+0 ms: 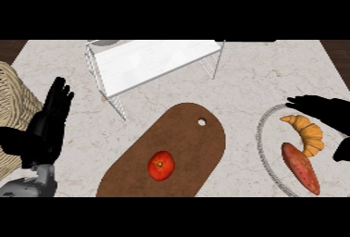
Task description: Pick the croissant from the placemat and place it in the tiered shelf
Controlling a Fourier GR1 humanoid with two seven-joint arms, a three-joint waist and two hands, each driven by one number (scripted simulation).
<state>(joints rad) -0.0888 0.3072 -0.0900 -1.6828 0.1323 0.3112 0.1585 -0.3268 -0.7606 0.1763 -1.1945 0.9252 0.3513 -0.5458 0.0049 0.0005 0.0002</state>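
Note:
An orange croissant (309, 133) lies on a round grey placemat (267, 139) at the right, beside a reddish sweet potato (301, 167). My right hand (327, 112) comes in from the right edge, just above and to the right of the croissant, fingers spread and holding nothing. The white tiered shelf (153, 62) with wire legs stands at the back centre. At the left my left hand (46, 121) rests open with its fingers up.
A brown cutting board (184, 143) lies in the middle with a red tomato (160, 165) on it. A woven basket (12, 106) sits at the left edge, behind my left hand. Marble counter shows between the shelf and the placemat.

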